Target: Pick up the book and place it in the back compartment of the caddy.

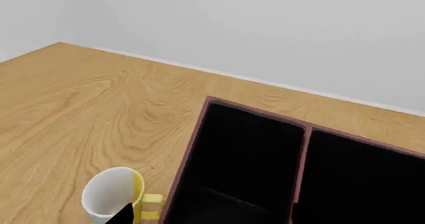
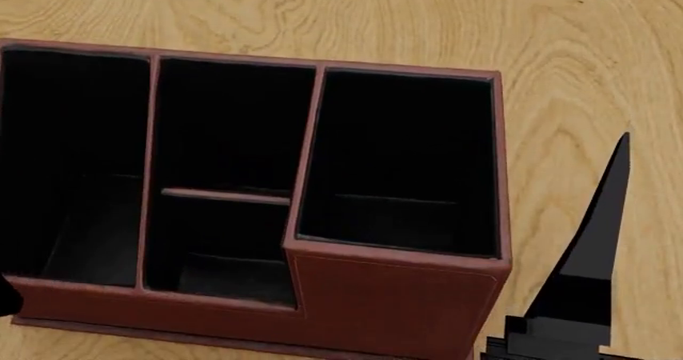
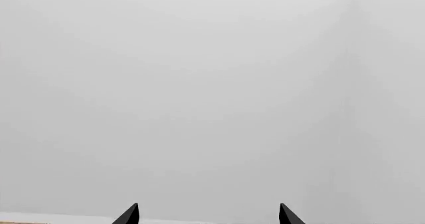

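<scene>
Even bright light, sharp, shadows v. faint

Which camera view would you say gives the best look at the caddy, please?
The head view: the caddy fills it from above, with all four black-lined cells and its red-brown front wall visible. The left wrist view catches only part of the caddy, two cells and a divider, beside the mug. The right wrist view shows none of it.

No legible text, label, brand, number or sign appears in any view. The caddy (image 2: 395,296) shows plain red-brown walls and unmarked black lining; the mug (image 1: 113,194) bears only a white body with yellow trim; the desk (image 2: 597,48) shows wood grain alone. The right wrist view presents a blank grey wall.
</scene>
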Controlling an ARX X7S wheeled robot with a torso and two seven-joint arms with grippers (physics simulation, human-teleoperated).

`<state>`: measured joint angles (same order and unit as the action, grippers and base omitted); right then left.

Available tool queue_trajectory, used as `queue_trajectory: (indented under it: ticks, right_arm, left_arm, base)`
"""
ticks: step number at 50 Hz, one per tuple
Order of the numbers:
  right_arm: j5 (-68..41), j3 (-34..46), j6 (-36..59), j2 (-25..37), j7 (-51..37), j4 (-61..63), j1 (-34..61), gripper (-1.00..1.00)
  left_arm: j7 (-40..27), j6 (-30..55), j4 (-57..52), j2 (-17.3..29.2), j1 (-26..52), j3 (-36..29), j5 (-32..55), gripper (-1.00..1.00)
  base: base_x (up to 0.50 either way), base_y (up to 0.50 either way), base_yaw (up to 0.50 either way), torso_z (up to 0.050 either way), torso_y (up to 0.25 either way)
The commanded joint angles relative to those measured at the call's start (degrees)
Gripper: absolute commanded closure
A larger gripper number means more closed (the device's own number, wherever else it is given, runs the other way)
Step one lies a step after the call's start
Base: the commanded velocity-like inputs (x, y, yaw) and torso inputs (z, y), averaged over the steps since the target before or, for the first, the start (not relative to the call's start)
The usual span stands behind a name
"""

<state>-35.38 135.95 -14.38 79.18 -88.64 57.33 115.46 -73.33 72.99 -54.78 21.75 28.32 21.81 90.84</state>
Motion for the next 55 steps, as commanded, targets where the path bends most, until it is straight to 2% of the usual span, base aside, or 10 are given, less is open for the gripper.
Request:
queue_trajectory:
  ticks: [1, 9, 16, 30, 48, 55]
  right_arm:
    - [0.41, -1.5, -0.42, -0.11, 0.08, -0.5, -2.13, -1.0]
    - [0.62, -2.4, -0.54, -0.04, 0.26, -0.65, -3.36, -1.0]
    - [0.39, -3.27, -0.01, -0.14, 0.37, -0.45, -3.99, -1.0]
    - [0.1, -4.86, 0.4, -0.15, 0.59, -0.31, -5.21, -1.0]
    - [-0.02, -6.6, -0.08, -0.39, 0.93, -1.01, -7.04, -1.0]
    - [0.23, -7.14, -0.38, -0.52, 0.96, -1.35, -7.99, -1.0]
  left_arm:
    - [-14.09, -3.25, -0.61, 2.22, 1.02, 1.1, 10.03, -1.0]
    - [-16.39, -8.8, -0.33, 3.84, -1.56, 2.96, 8.76, -1.0]
    - [-16.51, -13.64, -0.08, 4.8, -6.08, 4.77, 4.23, -1.0]
    - [-13.8, -13.27, -0.17, 5.55, -10.24, 6.89, -1.11, -1.0]
    - [-13.63, -13.92, -0.65, 6.04, -13.96, 9.72, -2.66, -1.0]
    - [-11.59, -13.56, -0.36, 6.01, -15.19, 10.16, -4.97, -1.0]
  base:
    - [0.0, 0.0, 0.0, 0.0, 0.0]
    - [0.0, 0.0, 0.0, 0.0, 0.0]
    - [0.0, 0.0, 0.0, 0.0, 0.0]
    - [0.0, 0.0, 0.0, 0.0, 0.0]
    - [0.0, 0.0, 0.0, 0.0, 0.0]
    - [0.0, 0.0, 0.0, 0.0, 0.0]
